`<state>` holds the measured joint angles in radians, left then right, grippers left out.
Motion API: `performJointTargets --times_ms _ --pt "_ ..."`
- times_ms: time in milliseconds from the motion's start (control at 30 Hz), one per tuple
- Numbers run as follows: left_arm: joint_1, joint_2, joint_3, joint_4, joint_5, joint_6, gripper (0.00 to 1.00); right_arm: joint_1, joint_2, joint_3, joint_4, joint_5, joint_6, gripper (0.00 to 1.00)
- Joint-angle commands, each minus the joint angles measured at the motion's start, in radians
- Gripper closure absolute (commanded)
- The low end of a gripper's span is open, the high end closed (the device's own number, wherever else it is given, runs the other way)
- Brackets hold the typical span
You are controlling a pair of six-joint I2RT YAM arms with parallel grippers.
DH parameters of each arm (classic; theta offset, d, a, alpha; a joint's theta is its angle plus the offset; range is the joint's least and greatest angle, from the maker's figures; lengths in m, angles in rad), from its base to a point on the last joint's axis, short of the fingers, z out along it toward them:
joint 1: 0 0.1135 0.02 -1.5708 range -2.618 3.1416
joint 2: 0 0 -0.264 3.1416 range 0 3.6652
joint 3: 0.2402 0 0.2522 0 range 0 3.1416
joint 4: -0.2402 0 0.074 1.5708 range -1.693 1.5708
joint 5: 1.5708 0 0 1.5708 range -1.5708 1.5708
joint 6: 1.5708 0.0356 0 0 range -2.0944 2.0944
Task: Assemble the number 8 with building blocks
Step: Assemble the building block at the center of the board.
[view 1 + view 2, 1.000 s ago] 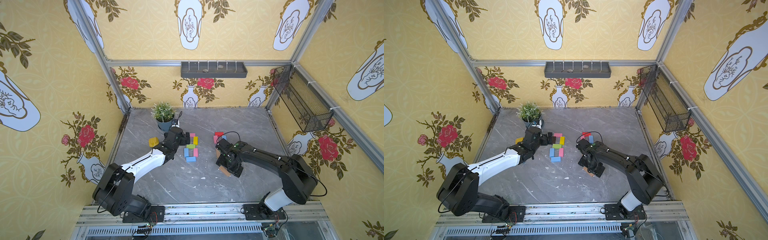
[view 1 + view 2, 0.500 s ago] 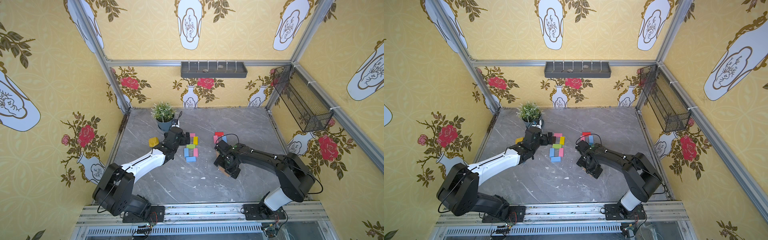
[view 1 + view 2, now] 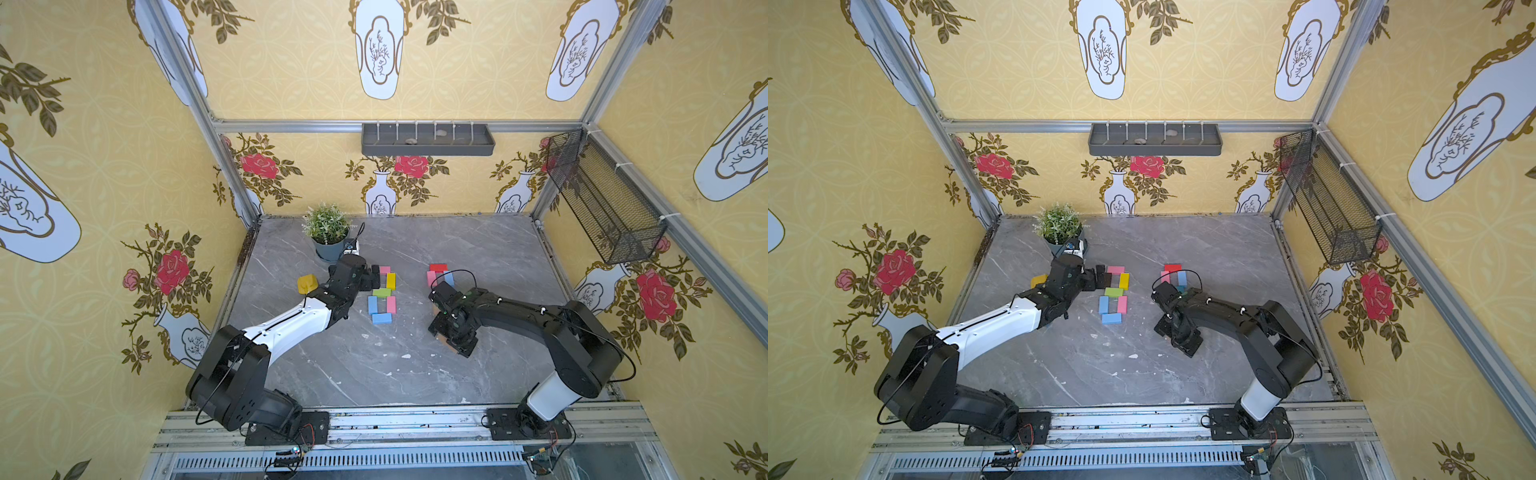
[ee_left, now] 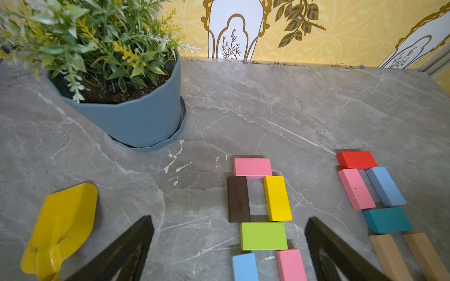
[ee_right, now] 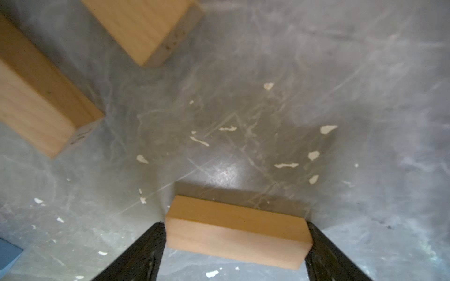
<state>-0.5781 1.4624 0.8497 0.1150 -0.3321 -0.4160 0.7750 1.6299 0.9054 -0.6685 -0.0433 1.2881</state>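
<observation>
Colored building blocks lie flat in a figure left of the table's center: pink (image 3: 385,269), dark brown (image 4: 238,199), yellow (image 3: 391,281), green (image 3: 381,292), two blue (image 3: 372,304) and another pink (image 3: 391,304). My left gripper (image 3: 366,281) hovers open at the figure's upper left, with nothing between its fingers (image 4: 143,233). A second group to the right holds red (image 3: 438,267), pink (image 4: 356,188), blue (image 4: 385,186), teal (image 4: 387,220) and tan (image 4: 389,255) blocks. My right gripper (image 5: 236,228) points down just in front of that group. It is shut on a tan block (image 5: 237,233), gripping it by both ends.
A yellow scoop toy (image 3: 307,284) lies left of my left gripper. A potted plant (image 3: 328,232) stands at the back left, close behind that gripper. Two more tan blocks (image 5: 36,97) lie near the right gripper. A grey shelf tray (image 3: 428,141) and a wire basket (image 3: 602,199) hang on the walls.
My right gripper has shifted a little toward the table's front, and its fingers have come in against the tan block's ends. The left arm has not moved.
</observation>
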Motion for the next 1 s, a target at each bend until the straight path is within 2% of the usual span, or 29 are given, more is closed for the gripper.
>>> performJointTargets --times_ms 0,200,400,667,967 --pt "0.001 0.007 0.004 0.001 0.003 0.007 0.00 0.000 0.010 -0.008 0.010 0.000 -0.005 0.13" --pt "0.001 0.009 0.005 0.002 0.004 0.006 0.00 -0.002 0.014 -0.013 0.032 -0.007 -0.056 0.23" --pt "0.001 0.006 0.003 -0.001 0.002 0.005 0.00 -0.006 0.030 0.030 0.042 -0.018 -0.260 0.33" --pt "0.001 0.003 0.001 -0.003 -0.004 0.008 0.00 -0.065 0.082 0.136 -0.027 -0.007 -0.641 0.34" --pt "0.001 0.007 0.002 -0.002 -0.002 0.007 0.00 -0.126 0.082 0.139 -0.056 0.010 -0.788 0.31"
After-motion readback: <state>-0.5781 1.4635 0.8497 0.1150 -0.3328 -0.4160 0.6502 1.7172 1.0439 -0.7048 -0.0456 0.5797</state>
